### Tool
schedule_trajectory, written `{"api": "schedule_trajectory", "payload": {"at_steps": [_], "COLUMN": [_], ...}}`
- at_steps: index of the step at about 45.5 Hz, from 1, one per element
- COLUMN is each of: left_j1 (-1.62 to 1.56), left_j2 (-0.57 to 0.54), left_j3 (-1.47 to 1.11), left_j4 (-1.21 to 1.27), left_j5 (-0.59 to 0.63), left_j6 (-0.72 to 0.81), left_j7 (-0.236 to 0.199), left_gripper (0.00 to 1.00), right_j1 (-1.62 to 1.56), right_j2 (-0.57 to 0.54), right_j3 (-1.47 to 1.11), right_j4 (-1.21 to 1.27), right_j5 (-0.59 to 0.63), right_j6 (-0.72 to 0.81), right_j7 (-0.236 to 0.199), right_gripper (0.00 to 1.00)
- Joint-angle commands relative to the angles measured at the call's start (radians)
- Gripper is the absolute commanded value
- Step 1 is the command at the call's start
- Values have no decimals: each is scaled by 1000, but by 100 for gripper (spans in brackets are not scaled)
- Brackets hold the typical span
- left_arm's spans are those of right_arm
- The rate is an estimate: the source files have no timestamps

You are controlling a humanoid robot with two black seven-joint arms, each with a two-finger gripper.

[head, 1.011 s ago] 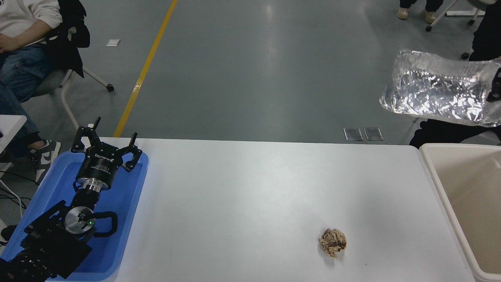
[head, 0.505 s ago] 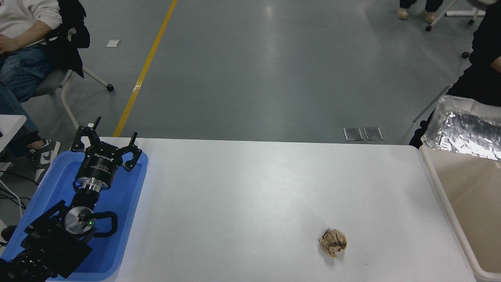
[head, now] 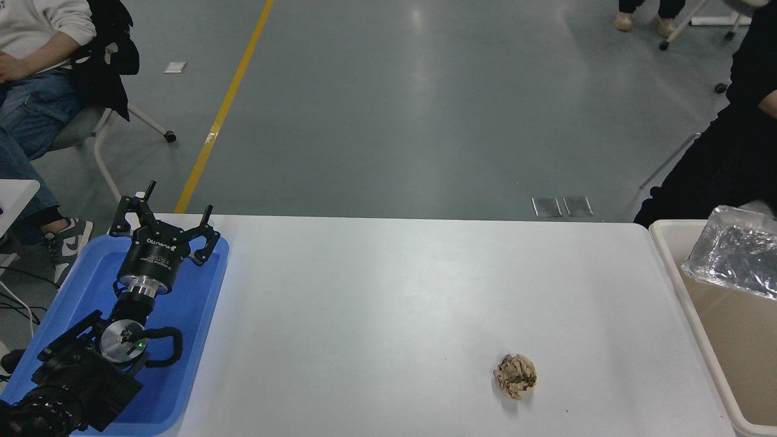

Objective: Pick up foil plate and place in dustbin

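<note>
Foil plate [head: 737,260] is held over the dustbin [head: 674,267] off the worktop's right edge, at the bin's far end, tilted, its near edge lower against the beige inner wall. It is cut off by the picture's right side. It lies well apart from the left end effector [head: 164,227], which is across the whole worktop [head: 425,291] at the far-left corner. That end effector hangs over the blue tray [head: 200,340] along the left edge, fingers [head: 209,243] spread wide, holding nothing and touching nothing that can be made out. Right arm and its end effector are out of the picture. Crumpled brown paper ball [head: 516,376] rests alone on the worktop toward the near-right corner, clear of the bin. A person in dark clothing [head: 722,164] sits beyond the far-right corner; another person [head: 36,67] sits past the far-left corner.
</note>
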State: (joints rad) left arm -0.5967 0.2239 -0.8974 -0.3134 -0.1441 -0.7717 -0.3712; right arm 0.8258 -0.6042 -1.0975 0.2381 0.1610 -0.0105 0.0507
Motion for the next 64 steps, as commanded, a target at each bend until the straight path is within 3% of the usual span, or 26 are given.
{"api": "schedule_trajectory", "payload": {"at_steps": [1,31,32,37,40,42,58,64], "left_j1": [0,0,0,0,0,0,0,0], "left_j2": [0,0,0,0,0,0,0,0], "left_j3": [0,0,0,0,0,0,0,0], "left_j4": [0,0,0,0,0,0,-1,0], "left_j5": [0,0,0,0,0,0,0,0], "left_j6": [0,0,-1,0,0,0,0,0], "left_j7": [0,0,0,-2,0,0,0,0], "left_gripper": [100,100,100,100,100,100,100,100], "right_j1": [-117,-154,-154,-154,-152,-148,-64,73], "right_j2": [31,29,29,29,29,31,84,78], "right_j3": [90,120,125,137,148,159,172,146], "right_j4": [-76,-77,-77,-77,-79,-86,-85,-65], "right_j5": [0,2,2,-5,-3,-3,-5,-67], "right_j6": [-34,-54,-55,-66,-71,-83,-89,-85], "right_j7": [-8,-9,-9,-8,-6,-6,-6,-6], "right_gripper": [0,0,3,51,86,100,100,100]}}
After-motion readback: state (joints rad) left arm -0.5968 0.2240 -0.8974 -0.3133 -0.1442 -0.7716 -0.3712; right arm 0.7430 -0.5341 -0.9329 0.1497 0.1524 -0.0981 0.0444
